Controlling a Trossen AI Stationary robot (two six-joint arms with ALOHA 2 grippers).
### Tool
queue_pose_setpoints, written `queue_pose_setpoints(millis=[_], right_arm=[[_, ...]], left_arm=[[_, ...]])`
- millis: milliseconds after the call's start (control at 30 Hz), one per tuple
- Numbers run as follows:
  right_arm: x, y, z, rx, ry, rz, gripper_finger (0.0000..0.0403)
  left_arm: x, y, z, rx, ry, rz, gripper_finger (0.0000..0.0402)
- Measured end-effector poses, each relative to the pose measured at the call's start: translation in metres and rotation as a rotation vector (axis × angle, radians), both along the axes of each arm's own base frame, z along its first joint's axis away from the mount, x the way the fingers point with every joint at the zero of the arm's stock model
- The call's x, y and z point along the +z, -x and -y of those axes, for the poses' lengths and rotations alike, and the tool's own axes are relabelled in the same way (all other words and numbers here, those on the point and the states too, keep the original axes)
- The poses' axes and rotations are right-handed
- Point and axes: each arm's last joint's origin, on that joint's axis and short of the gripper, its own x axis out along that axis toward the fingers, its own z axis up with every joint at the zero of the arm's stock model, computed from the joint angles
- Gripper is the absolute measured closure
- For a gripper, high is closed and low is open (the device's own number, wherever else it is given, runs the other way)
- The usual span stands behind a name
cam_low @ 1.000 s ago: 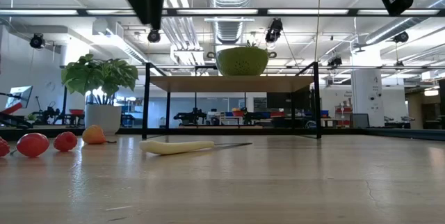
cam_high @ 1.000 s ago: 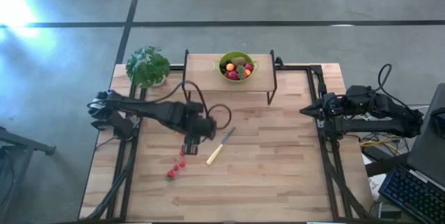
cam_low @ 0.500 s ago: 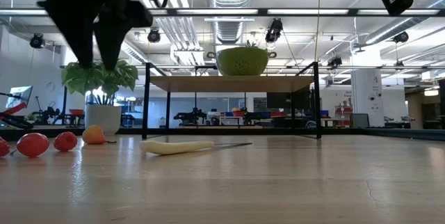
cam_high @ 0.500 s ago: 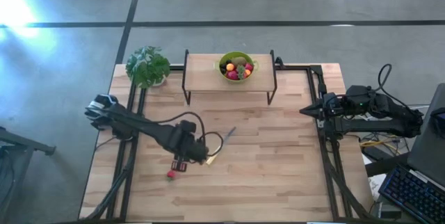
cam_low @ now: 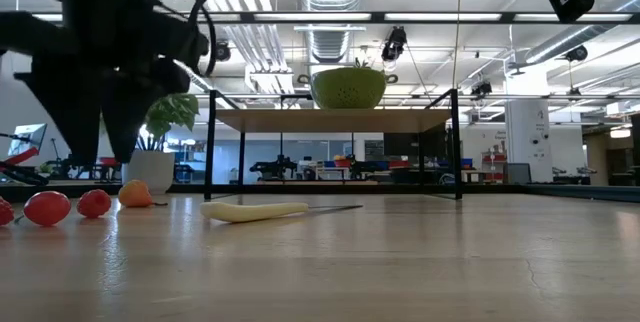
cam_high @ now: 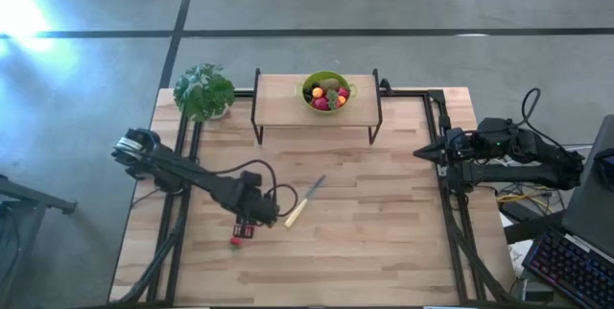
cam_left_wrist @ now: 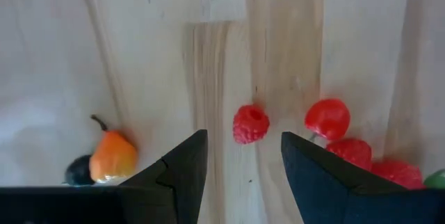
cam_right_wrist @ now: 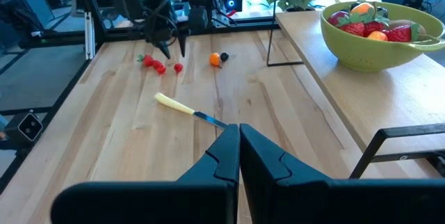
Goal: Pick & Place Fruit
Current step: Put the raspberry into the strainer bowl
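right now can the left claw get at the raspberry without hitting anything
Probably yes. The left claw hangs open right over the raspberry, which lies lined up with the gap between its fingers. The nearest red fruit and the orange pear lie apart from it, leaving bare wood on both sides.

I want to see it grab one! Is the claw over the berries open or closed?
Open. The left gripper hovers above the raspberry, its two dark fingers spread apart with bare table between them.
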Motion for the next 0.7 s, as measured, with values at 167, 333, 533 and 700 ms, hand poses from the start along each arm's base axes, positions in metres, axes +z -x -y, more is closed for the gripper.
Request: queue_pose_setpoints(millis=[167,333,533,700], right_arm=[[0.0,0.0,0.0,0.0,0.0,0.0,0.0394],[0.0,0.0,0.0,0.0,0.0,0.0,0.0394],[0.0,0.0,0.0,0.0,0.0,0.0,0.0394],[0.0,0.0,0.0,0.0,0.0,0.0,0.0394]], left_arm=[[-0.012,0.002,0.0,0.002,0.019,0.015,0.0214],[-0.021,0.004,0.0,-0.001,0.044,0.02,0.0223],[-0.028,0.007,-0.001,-0.001,0.046,0.023,0.024],[-0.035,0.01,-0.002,0.001,0.046,0.022,0.0253]])
